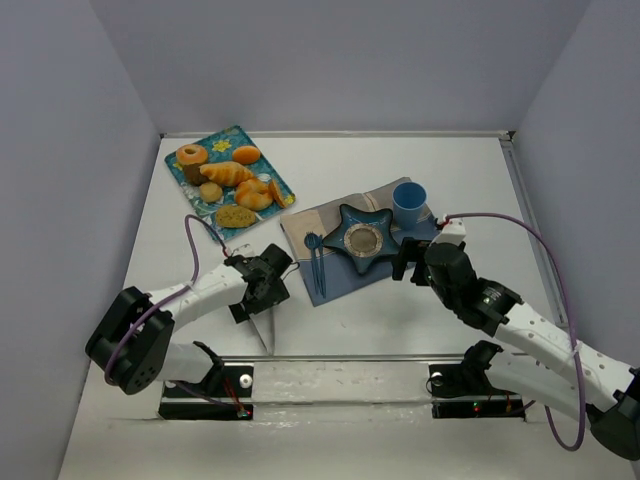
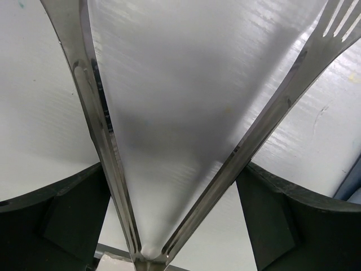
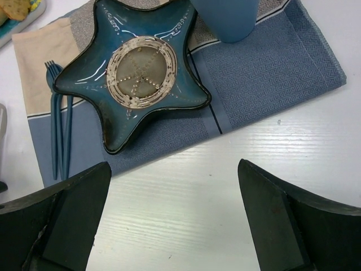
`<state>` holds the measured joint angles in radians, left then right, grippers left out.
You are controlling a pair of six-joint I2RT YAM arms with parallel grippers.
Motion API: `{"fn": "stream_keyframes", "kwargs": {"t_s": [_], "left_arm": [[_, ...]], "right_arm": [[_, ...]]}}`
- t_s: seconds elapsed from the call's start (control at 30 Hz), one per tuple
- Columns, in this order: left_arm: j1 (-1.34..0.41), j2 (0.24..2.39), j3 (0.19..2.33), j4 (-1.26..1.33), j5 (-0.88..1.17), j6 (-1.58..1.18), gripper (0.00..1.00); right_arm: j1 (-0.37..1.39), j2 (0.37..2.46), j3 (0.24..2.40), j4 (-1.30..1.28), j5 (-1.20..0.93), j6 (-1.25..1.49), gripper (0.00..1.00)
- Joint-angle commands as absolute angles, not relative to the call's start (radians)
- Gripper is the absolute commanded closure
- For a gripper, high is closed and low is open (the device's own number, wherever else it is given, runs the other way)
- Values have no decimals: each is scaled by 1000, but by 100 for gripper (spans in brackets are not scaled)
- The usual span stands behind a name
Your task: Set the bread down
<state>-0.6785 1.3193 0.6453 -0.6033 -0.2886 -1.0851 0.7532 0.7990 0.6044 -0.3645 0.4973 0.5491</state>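
Your left tool (image 2: 175,209) grips the tongs (image 2: 96,113), its jaws spread wide over the counter (image 2: 186,84). Your right tool (image 3: 174,197) stands open and empty, just below the star plate (image 3: 141,68). The bread (image 1: 228,174) lies on the tray (image 1: 236,134), upper left.

No legible txt, labels, brands or nos. in any view.

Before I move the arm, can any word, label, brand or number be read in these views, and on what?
None can be read. The bread tray shows only flower prints, the star plate only a ring pattern; cup, cloth and tongs bear no visible marks.
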Motion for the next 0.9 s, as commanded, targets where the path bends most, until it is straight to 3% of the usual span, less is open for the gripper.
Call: {"fn": "stream_keyframes", "kwargs": {"t_s": [0.0,0.07,0.1,0.2,0.3,0.4,0.63,0.87], "left_arm": [[-670,1359,603,-502,-327,-1075,2],[-670,1359,604,-500,-340,-1074,7],[-670,1358,606,-494,-351,-1065,18],[-670,1350,606,-480,-396,-1062,27],[-670,1345,604,-468,-393,-1029,48],[-670,1333,604,-479,-373,-1011,61],[-698,1221,667,-577,-347,-970,62],[-819,1120,883,-753,-379,-914,63]], "right_arm": [[756,804,611,-310,515,534,0],[756,802,609,-308,519,535,0],[756,801,609,-310,520,534,0],[756,795,603,-305,532,537,0],[756,785,600,-307,531,535,0],[756,769,594,-305,532,538,0],[756,735,586,-305,526,540,0],[756,716,578,-305,528,541,0]]}}
